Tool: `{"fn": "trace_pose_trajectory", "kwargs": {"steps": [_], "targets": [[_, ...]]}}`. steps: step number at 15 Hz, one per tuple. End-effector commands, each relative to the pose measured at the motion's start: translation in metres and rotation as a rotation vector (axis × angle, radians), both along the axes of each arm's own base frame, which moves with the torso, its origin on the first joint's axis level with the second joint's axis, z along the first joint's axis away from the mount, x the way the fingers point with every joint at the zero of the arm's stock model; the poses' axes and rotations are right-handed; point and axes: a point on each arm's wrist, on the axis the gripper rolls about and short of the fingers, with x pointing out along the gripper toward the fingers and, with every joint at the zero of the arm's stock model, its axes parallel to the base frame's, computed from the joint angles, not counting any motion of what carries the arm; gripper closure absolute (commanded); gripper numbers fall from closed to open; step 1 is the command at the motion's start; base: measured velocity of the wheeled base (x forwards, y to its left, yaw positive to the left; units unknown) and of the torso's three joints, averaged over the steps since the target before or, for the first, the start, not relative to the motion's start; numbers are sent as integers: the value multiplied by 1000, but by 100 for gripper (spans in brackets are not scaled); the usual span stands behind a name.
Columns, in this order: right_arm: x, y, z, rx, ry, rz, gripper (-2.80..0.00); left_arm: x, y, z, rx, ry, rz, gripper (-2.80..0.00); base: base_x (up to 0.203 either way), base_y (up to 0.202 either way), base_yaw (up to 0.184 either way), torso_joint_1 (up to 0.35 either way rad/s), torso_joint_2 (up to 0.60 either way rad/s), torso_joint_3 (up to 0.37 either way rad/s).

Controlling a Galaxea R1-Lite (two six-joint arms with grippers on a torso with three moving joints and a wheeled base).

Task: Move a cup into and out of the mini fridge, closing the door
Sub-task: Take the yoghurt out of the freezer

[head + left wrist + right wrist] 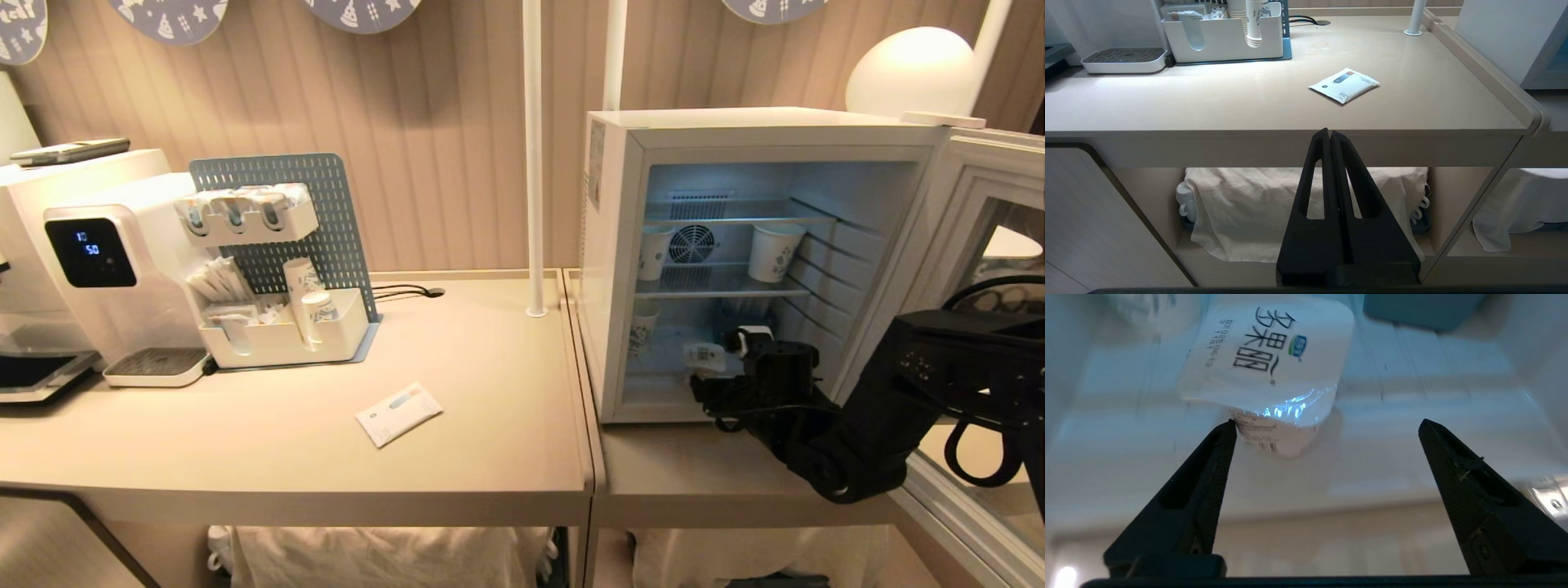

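1. Your cup (1267, 371) sits on the floor of the mini fridge (620, 269), foil lid up.
2. Paper cups (771, 251) stand on the glass shelf above it; the door (971, 245) is swung wide.
3. Your right claw (1327, 428) is spread wide, holding nothing, one fingertip (1224, 435) just beside the cup.
4. Your left claw (1329, 134) hangs shut before the desk (1249, 102).

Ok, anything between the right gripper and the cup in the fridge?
Nothing visible. The right gripper is open just short of the cup on the mini fridge floor. The door stands swung wide.
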Motion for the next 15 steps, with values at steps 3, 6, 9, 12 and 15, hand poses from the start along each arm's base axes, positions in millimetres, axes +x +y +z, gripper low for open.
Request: {"fn": "trace_pose_trajectory", "kwargs": {"steps": [3,6,9,12,15], "targets": [[19,4,-8,7,-24,-24,-280,0,0,0,0,2,0,0,0,0,0,0,0,0],[28,9,-13,7,-22,-18,-280,0,0,0,0,2,0,0,0,0,0,0,0,0],[35,11,-13,8,-32,-12,-280,0,0,0,-2,2,0,0,0,0,0,0,0,0],[44,15,-9,13,-51,-6,-280,0,0,0,-5,2,2,0,0,0,0,0,0,0],[49,16,-13,6,-36,-5,0,0,0,0,-5,2,2,0,0,0,0,0,0,0]]}}
